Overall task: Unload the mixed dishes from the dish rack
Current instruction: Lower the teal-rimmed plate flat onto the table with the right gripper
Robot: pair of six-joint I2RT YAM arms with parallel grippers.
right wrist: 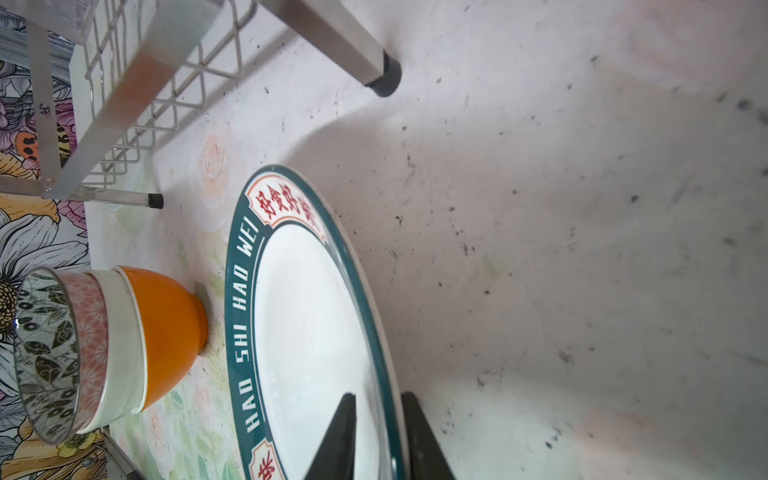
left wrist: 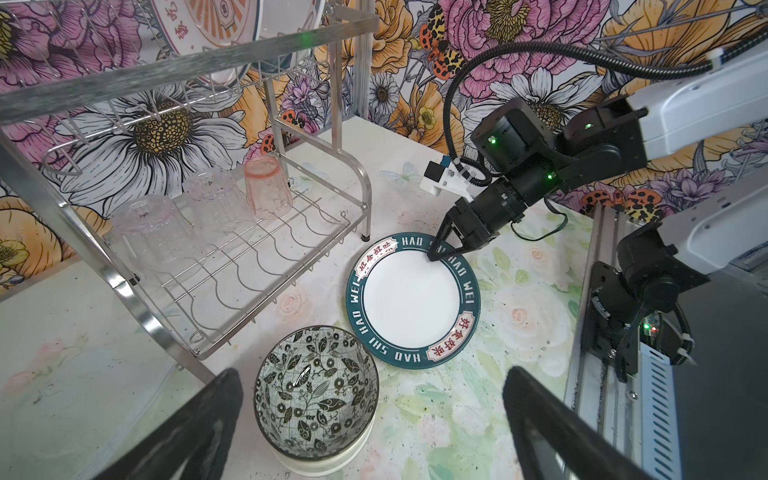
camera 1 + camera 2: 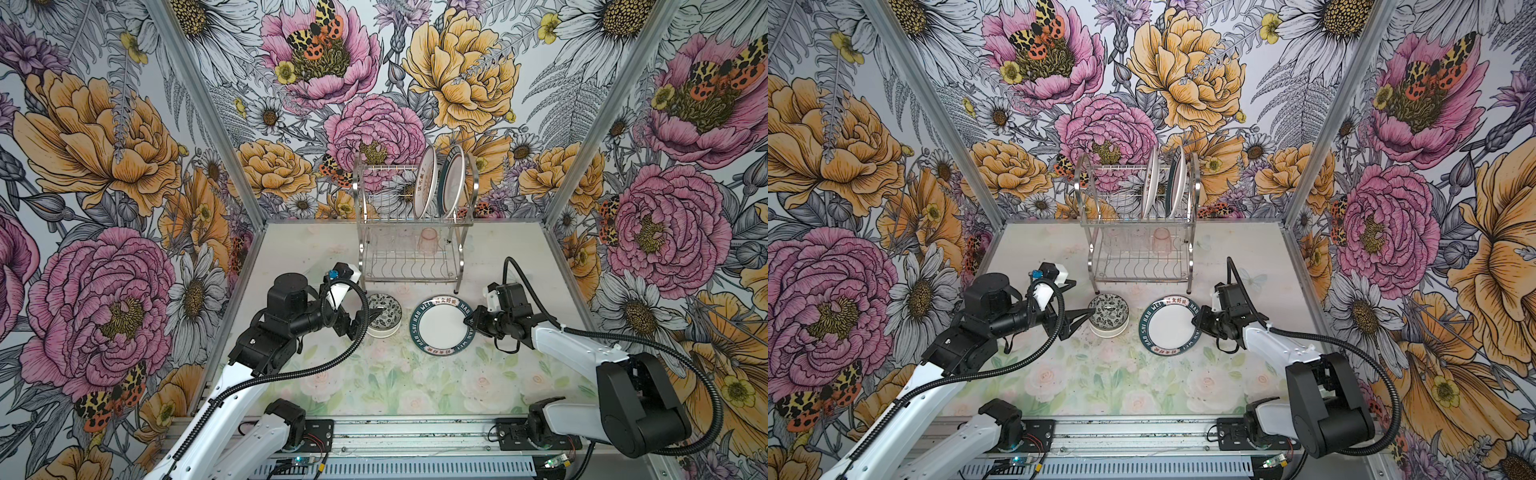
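Right fingers (image 2: 433,255) are at the rim of a plate (image 3: 440,328) that lies flat on the table (image 3: 374,374).
One finger is over the plate and one is past its edge, close together; I cannot tell if they pinch it. Left fingers (image 2: 199,424) are wide apart next to a stack of bowls (image 2: 316,390), holding nothing. The bowls stand just beside the plate, in front of the rack (image 3: 395,223). Two plates (image 3: 424,183) stand up on its top shelf. Three cups (image 2: 212,199) sit upside down on its bottom shelf.
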